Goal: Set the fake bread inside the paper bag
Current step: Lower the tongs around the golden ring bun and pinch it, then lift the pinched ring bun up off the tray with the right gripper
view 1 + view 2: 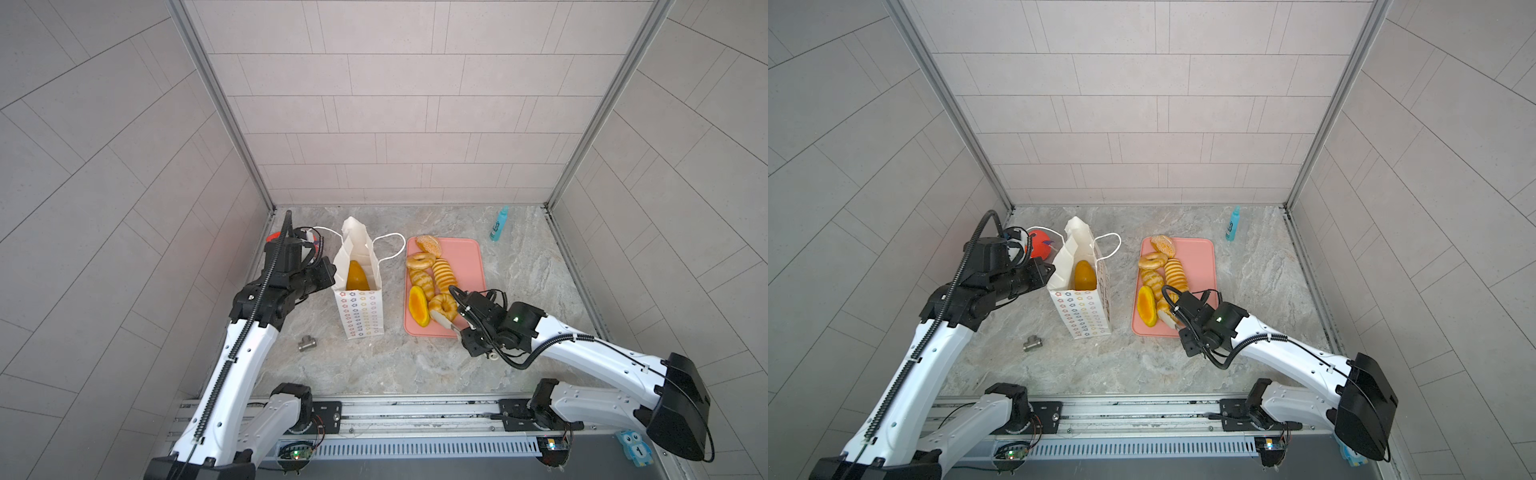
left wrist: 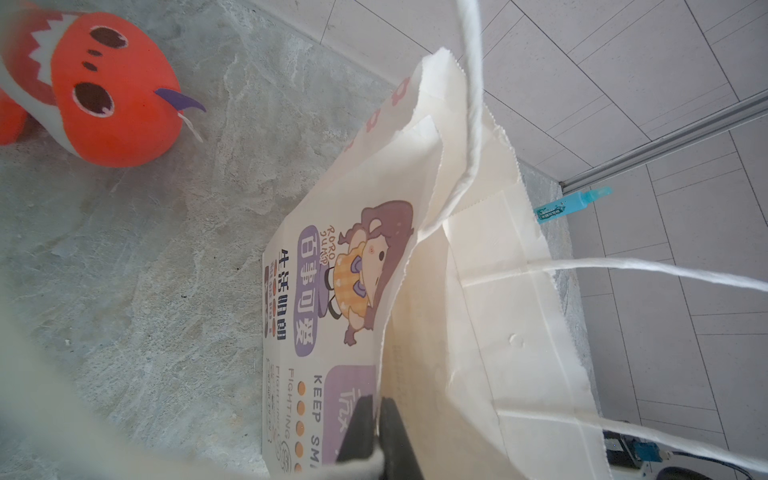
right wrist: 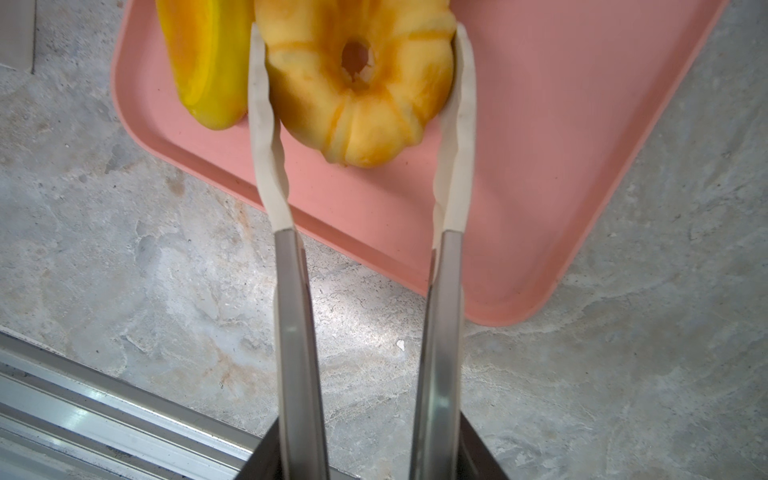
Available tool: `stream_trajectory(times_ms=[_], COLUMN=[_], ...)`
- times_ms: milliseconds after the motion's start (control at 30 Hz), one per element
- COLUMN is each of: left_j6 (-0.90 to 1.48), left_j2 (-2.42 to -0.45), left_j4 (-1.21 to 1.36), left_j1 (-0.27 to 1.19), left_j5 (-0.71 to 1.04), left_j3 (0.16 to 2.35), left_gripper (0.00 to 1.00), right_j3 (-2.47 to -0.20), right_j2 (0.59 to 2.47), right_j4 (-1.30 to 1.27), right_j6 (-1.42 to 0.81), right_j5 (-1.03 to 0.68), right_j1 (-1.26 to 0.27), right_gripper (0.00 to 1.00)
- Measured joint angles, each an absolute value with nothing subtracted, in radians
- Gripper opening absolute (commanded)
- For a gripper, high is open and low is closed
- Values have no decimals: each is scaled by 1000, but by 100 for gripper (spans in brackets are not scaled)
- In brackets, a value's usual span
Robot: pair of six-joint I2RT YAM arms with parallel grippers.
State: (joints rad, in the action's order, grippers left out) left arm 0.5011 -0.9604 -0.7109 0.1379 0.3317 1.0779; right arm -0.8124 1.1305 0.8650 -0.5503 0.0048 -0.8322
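Note:
The white paper bag (image 1: pixel 359 307) (image 1: pixel 1084 311) (image 2: pixel 478 291) stands open with a golden loaf (image 1: pixel 356 276) inside. My left gripper (image 1: pixel 332 274) (image 2: pixel 379 415) is shut on the bag's rim. My right gripper (image 1: pixel 467 328) (image 3: pixel 365 449) is shut on metal tongs (image 3: pixel 291 311). The tongs' cream tips (image 3: pixel 262 124) press both sides of a ring donut (image 3: pixel 374 116) (image 1: pixel 442 305) on the pink tray (image 1: pixel 465 266) (image 3: pixel 540 166). An orange-yellow bun (image 1: pixel 417 307) (image 3: pixel 203 62) lies beside it. Farther back on the tray are a sesame bun (image 1: pixel 429 244), another ring donut (image 1: pixel 419 261) and ridged rolls (image 1: pixel 442 274).
A red plush fish (image 2: pixel 104 91) (image 1: pixel 1040 241) lies behind my left arm near the back left corner. A teal bottle (image 1: pixel 498 223) lies at the back right. A small metal fitting (image 1: pixel 306 343) sits on the marble in front of the bag. Walls close in three sides.

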Motion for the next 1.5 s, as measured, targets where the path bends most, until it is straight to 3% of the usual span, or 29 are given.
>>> stream_trajectory(times_ms=[567,1500], left_j6=[501,501], left_j2=[-960,-958], left_j4=[-712,-716], left_j1=[138,138], left_j5=[332,329], left_j3=[1078,1078], left_gripper=[9,9], right_j3=[-871,-1146], right_j2=[1007,1037], right_j4=[939,970], right_j6=[-554,-471], right_j5=[9,11], right_j1=[-811,-598], right_gripper=[46,45])
